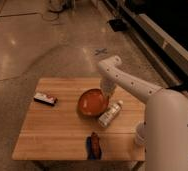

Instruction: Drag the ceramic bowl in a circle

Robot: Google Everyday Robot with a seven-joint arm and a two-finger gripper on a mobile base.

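On the wooden worktop, a little right of its centre, we see the ceramic bowl: orange-red, glossy, upright, mouth up. The tool is at the bowl's 2 o'clock, right on the rim. It looks to be touching the rim or dipped just inside, and we cannot tell which. We also cannot tell whether the tool is released or clenched.

The white arm reaches in from about 4 o'clock, bends at an elbow above the worktop's far edge and drops down to the bowl. Its thick segment fills the lower right corner.

A pale bottle lies on its side at the bowl's 5 o'clock, just beside the rim, with its cap end toward 1 o'clock. A flat black-and-white packet lies at the bowl's 9 o'clock, well apart from it and near the left edge. A dark pouch with some red on it lies at 6 o'clock, near the front edge.

A white cup stands at 4 o'clock by the front right corner, partly hidden by the arm. The polished floor surrounds the worktop, with a blue tape cross at 12 o'clock beyond it.
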